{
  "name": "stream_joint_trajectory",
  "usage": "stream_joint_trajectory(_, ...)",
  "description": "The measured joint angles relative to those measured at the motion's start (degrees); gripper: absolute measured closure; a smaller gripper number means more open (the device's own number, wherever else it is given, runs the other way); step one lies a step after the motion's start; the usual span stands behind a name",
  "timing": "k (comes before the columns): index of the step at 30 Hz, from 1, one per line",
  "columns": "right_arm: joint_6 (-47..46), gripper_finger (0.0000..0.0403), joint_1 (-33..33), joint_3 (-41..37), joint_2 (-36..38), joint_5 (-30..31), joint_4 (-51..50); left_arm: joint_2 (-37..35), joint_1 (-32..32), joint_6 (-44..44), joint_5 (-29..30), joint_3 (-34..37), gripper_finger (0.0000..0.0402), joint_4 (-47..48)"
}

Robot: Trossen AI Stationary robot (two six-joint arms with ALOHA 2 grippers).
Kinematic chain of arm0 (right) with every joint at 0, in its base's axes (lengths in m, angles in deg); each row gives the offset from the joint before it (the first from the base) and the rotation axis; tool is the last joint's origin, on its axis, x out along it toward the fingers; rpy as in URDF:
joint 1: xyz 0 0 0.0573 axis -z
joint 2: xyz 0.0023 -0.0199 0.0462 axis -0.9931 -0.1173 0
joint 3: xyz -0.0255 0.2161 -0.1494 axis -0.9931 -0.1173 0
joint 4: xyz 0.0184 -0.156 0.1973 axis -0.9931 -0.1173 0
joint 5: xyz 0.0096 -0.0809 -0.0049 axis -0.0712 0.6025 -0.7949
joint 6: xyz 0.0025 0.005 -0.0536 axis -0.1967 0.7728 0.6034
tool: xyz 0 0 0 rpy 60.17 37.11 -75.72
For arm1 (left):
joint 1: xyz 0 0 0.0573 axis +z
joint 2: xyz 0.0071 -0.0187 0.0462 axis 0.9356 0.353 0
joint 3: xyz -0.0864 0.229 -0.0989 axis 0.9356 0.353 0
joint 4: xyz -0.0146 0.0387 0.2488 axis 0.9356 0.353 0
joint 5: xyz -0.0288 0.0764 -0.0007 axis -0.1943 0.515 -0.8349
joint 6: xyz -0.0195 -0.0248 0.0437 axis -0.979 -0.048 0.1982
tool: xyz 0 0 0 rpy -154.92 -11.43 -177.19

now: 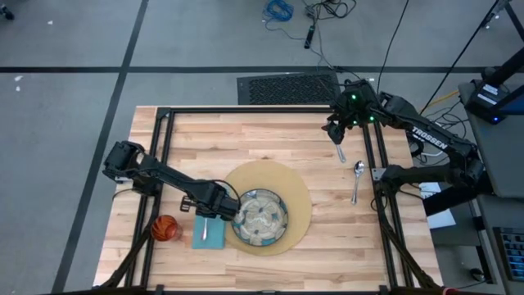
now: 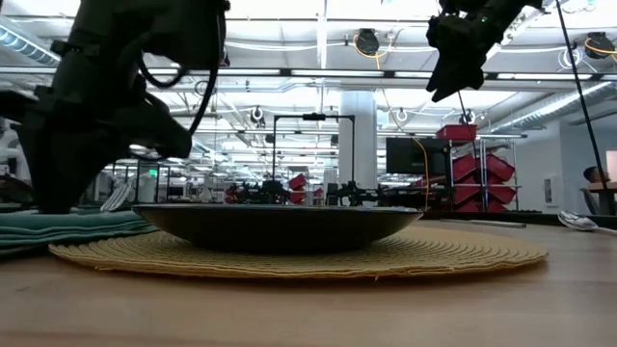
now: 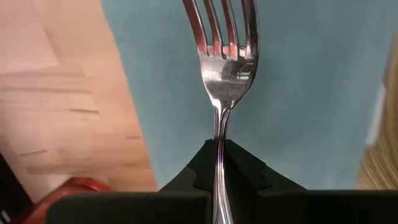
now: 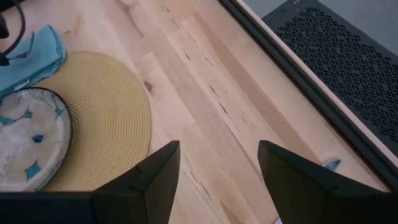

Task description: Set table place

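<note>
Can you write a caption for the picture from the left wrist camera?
Left gripper shut on a silver fork above the light-blue napkin.

only readable text i can find is the white "TROSSEN" lettering on the right arm (image 1: 429, 138), right side of the high view, running diagonally along the dark link. everything else is a bust: the black box (image 1: 498, 90) at the far right edge has no label i can make out, the red bins (image 2: 474, 166) in the room behind the table in the low view show no legible writing, and the two wrist views have no print anywhere on the wood, cloth or fork
</note>
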Motion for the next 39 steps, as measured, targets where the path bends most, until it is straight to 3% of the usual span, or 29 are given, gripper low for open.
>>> stream_joint_trajectory(17, 0.26, 0.0195, 0.02, 0.00, 0.01, 0.00, 0.26, 2.20, 2.05, 2.66, -1.89, 0.05, 0.0396, -2.17)
stream_joint_trajectory(31, 0.31, 0.0195, 0.03, 0.00, 0.00, 0.00, 0.35, 2.17, 2.09, 5.78, -1.89, 0.01, 0.0292, -2.21)
stream_joint_trajectory(39, 0.31, 0.0195, 0.03, 0.00, 0.00, 0.00, 0.39, -1.66, 2.09, 9.94, -0.57, -2.67, 0.0279, -0.83)
